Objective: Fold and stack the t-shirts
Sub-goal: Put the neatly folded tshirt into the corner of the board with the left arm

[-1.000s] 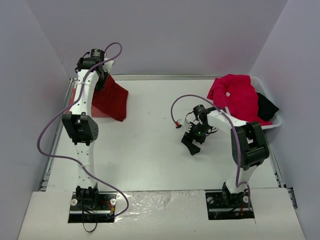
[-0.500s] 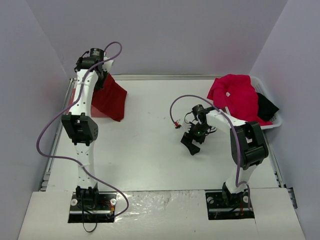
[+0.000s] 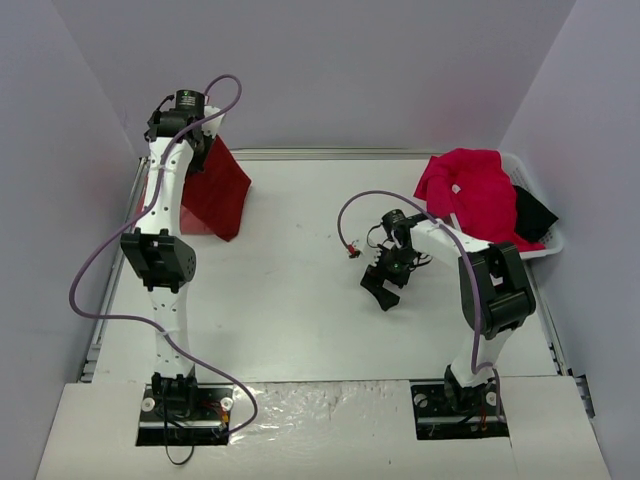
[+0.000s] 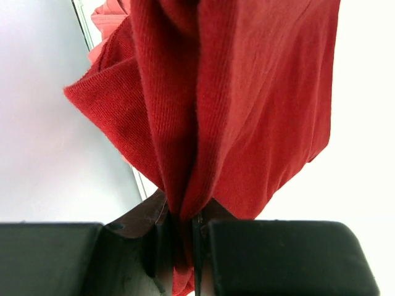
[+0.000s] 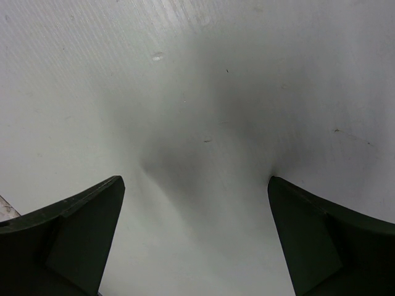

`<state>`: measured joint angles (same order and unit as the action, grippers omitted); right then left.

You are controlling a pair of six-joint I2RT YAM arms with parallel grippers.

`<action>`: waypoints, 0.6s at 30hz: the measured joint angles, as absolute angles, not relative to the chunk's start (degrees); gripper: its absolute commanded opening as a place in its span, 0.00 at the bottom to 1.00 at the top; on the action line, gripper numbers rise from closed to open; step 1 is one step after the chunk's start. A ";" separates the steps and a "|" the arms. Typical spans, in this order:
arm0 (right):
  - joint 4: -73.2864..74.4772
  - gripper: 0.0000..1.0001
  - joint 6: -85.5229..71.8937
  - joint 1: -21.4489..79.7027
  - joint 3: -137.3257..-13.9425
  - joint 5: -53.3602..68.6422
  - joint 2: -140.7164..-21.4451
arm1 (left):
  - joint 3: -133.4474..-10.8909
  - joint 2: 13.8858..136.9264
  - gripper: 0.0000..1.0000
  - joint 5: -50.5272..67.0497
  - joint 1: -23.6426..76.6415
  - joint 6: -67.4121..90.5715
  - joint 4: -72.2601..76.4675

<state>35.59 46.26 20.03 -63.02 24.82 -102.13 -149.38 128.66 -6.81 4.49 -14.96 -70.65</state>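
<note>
A dark crimson t-shirt (image 3: 215, 195) hangs bunched from my left gripper (image 3: 197, 140), raised at the table's far left corner. In the left wrist view the jaws (image 4: 182, 228) are shut on a fold of this shirt (image 4: 247, 105), which drapes away from them. A salmon-pink t-shirt (image 4: 106, 17) peeks out beyond it near the table's edge. A raspberry pink-red t-shirt (image 3: 468, 190) lies heaped over the white basket (image 3: 552, 245) at the far right. My right gripper (image 3: 385, 285) stands open low over bare table, with nothing between its fingers (image 5: 74, 234).
A dark garment (image 3: 535, 213) lies in the basket beside the raspberry shirt. Grey walls close in the table on the left, back and right. A purple cable (image 3: 360, 205) loops from the right arm over the table's middle.
My left gripper has lifted the crimson shirt a little and drawn it toward the far left corner; its hanging edge has pulled in. The right arm has stayed put.
</note>
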 measured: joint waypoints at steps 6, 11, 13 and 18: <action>35.83 1.00 46.09 20.36 -63.31 24.27 -102.41 | -147.96 127.79 0.02 -6.94 4.27 -15.00 -70.15; 36.07 1.00 45.89 20.36 -63.61 24.23 -102.67 | -147.20 127.61 0.02 -6.81 3.05 -15.00 -69.60; 36.23 1.00 45.82 20.36 -63.77 24.21 -102.83 | -147.11 127.61 0.02 -6.66 2.22 -15.03 -69.41; 36.42 1.00 45.43 20.36 -64.07 24.14 -103.18 | -144.51 127.39 0.02 -6.31 0.58 -15.20 -67.53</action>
<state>36.42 45.43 20.36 -64.07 24.14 -103.18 -144.51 127.39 -6.31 0.58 -15.20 -67.53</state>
